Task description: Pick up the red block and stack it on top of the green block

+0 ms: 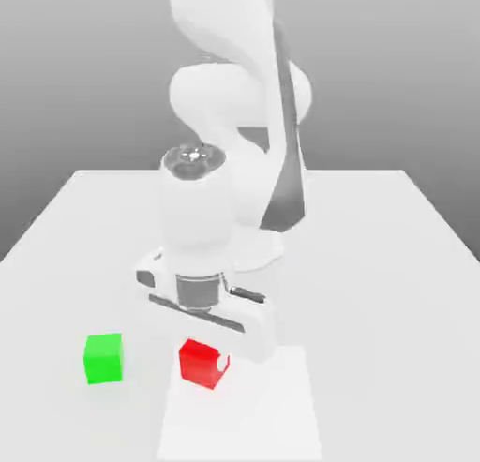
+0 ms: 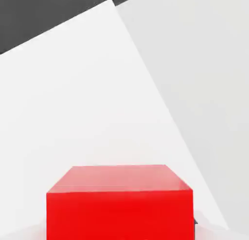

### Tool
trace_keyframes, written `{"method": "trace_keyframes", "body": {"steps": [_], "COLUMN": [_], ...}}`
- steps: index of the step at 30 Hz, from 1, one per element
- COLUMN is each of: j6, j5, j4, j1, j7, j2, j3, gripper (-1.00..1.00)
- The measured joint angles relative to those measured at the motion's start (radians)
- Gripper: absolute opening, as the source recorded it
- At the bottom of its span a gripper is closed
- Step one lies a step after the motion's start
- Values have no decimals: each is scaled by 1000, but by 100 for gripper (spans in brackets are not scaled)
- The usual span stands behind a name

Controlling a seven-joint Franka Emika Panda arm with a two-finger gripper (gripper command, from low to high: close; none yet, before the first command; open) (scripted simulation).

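Note:
The red block (image 1: 199, 361) sits near the table's front edge, on the paler strip, and looms large and close in the hand view (image 2: 119, 202). My gripper (image 1: 204, 360) has come straight down over it, with its jaws on either side of the block. One white fingertip (image 1: 222, 362) presses the block's side facing the exterior view's right. The block appears level with the table. The green block (image 1: 103, 358) stands on the table a short way toward the exterior view's left, apart from the red one.
A paler rectangular strip (image 1: 281, 404) covers the table's front middle. The white table (image 1: 394, 263) spreads wide around both blocks. My arm's base (image 1: 253, 249) stands behind the gripper.

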Motion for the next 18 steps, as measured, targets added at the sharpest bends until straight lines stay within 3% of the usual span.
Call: {"method": "trace_keyframes", "body": {"steps": [8, 14, 15, 18], "j6": [-144, 10, 35, 35], "j5": [-29, 54, 66, 66], "j4": [22, 33, 34, 34], "j1": [-260, -267, -272, -272], "j7": [131, 84, 75, 75], "j2": [-123, 44, 71, 71], "j3": [-137, -128, -122, -122], "gripper": [-100, -100, 100, 100]}}
